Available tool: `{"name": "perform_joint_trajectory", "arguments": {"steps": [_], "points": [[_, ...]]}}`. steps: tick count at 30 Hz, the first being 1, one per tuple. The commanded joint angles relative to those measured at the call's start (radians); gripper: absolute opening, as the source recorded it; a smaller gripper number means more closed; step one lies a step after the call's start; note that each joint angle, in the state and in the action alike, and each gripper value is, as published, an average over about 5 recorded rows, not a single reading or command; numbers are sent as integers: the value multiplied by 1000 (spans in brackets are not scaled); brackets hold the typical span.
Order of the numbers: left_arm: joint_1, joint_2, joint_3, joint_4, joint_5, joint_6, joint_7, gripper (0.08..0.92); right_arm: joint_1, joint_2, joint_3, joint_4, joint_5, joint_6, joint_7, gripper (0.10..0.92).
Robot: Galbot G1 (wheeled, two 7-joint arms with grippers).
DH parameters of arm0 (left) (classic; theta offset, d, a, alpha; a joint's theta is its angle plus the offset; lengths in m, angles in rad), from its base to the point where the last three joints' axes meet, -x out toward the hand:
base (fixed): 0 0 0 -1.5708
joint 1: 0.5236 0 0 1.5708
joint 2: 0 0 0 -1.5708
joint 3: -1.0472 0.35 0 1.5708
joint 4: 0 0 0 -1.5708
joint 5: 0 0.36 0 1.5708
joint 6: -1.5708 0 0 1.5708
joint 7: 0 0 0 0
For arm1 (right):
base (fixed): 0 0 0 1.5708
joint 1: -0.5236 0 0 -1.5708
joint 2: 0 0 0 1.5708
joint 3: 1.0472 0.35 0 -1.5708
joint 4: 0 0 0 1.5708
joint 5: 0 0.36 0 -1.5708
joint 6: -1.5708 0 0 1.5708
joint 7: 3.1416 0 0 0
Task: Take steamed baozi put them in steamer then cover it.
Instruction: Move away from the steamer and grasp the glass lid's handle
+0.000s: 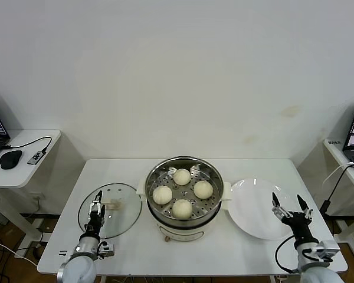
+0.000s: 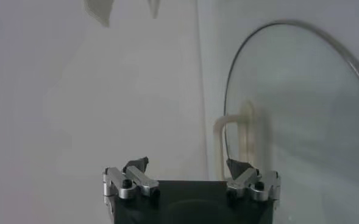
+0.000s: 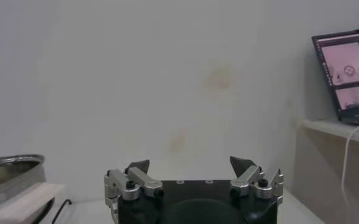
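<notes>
On the counter (image 1: 183, 253) left of the steamer (image 1: 186, 203) lies the glass cover (image 1: 110, 210) — rigid, slick, breakable — best gripped by its central handle (image 1: 113, 205), under the left hand (image 1: 95, 209), fingers apart.

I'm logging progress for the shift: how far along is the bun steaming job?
Done: all four baozi sit in the steamer; the plate is bare. In hand: nothing; left tool, open, hovers over the cover, right tool open over the plate. Left: lid onto steamer.
</notes>
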Motion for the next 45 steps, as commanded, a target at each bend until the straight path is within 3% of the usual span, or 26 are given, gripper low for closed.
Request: {"name": "perform_joint_trajectory", "arguments": {"steps": [1, 16, 39, 45], "points": [[-30, 1, 1, 60, 8, 1, -12, 823, -5, 2, 1, 5, -4, 0, 0, 823], [-69, -15, 16, 81, -27, 40, 5, 823, -24, 13, 9, 11, -13, 10, -15, 823], [-130, -38, 30, 167, -108, 59, -92, 820, -26, 20, -1, 7, -20, 15, -20, 823], [-142, -44, 35, 237, -126, 43, -127, 701, -22, 15, 0, 8, -18, 12, -20, 823]]}}
